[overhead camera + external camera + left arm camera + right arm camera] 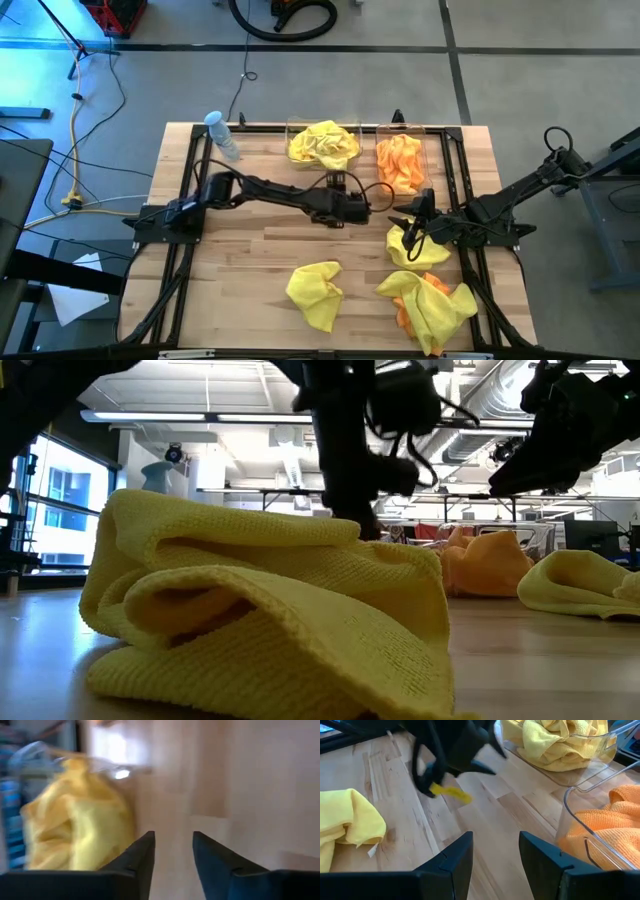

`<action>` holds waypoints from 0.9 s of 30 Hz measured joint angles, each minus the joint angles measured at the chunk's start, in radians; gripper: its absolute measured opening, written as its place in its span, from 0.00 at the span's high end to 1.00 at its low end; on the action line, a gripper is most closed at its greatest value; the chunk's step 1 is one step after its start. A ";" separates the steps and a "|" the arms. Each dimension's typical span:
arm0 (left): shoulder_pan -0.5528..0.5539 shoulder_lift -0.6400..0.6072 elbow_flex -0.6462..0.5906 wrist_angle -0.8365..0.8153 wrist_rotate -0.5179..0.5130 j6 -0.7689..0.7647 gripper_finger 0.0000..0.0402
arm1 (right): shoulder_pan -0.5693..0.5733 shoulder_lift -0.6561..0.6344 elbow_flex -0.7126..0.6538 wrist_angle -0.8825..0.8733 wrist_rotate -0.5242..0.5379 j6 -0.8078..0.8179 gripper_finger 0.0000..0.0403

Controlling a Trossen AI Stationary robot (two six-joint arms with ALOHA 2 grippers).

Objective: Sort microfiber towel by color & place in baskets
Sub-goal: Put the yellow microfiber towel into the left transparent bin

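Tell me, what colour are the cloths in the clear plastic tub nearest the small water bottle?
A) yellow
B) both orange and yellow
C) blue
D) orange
A: in the high view, the clear plastic tub nearest the small clear water bottle holds only rumpled yellow cloths.

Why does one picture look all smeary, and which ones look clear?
The left wrist view is smeared with motion blur: the yellow towel and the table streak. In the right wrist view the baskets are crisp, but the left arm passing by is blurred. In the low view the near yellow towel is sharp against bright ceiling lights.
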 joint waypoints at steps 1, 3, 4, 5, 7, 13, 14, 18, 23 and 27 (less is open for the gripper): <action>0.000 0.012 0.000 0.002 -0.052 0.003 0.68 | 0.000 0.000 0.000 -0.001 0.000 0.000 0.61; 0.000 0.031 0.000 -0.008 -0.134 0.019 0.66 | 0.000 0.000 0.000 -0.008 0.000 0.000 0.61; 0.001 0.037 0.000 -0.006 -0.163 0.020 0.65 | 0.000 0.000 0.000 -0.009 0.000 0.001 0.61; 0.001 0.040 0.000 -0.007 -0.173 0.023 0.64 | 0.000 0.000 0.000 -0.013 0.000 0.003 0.61; 0.005 0.040 0.000 -0.001 -0.173 0.027 0.64 | 0.000 0.000 0.000 -0.020 0.000 0.004 0.61; 0.038 0.048 0.001 0.007 -0.289 -0.034 0.64 | 0.000 0.000 0.000 -0.024 0.000 0.008 0.61; 0.045 0.048 0.002 0.009 -0.286 -0.038 0.64 | 0.000 0.000 0.000 -0.024 0.000 0.012 0.61; 0.061 0.046 0.002 0.007 -0.272 -0.038 0.68 | 0.000 0.000 0.000 -0.024 0.000 0.023 0.61; 0.060 0.046 0.002 0.006 -0.272 -0.011 0.86 | 0.000 0.000 0.000 -0.032 0.001 0.023 0.61; 0.059 0.045 0.005 0.002 -0.289 -0.017 0.98 | 0.000 0.000 0.000 -0.038 0.000 0.023 0.61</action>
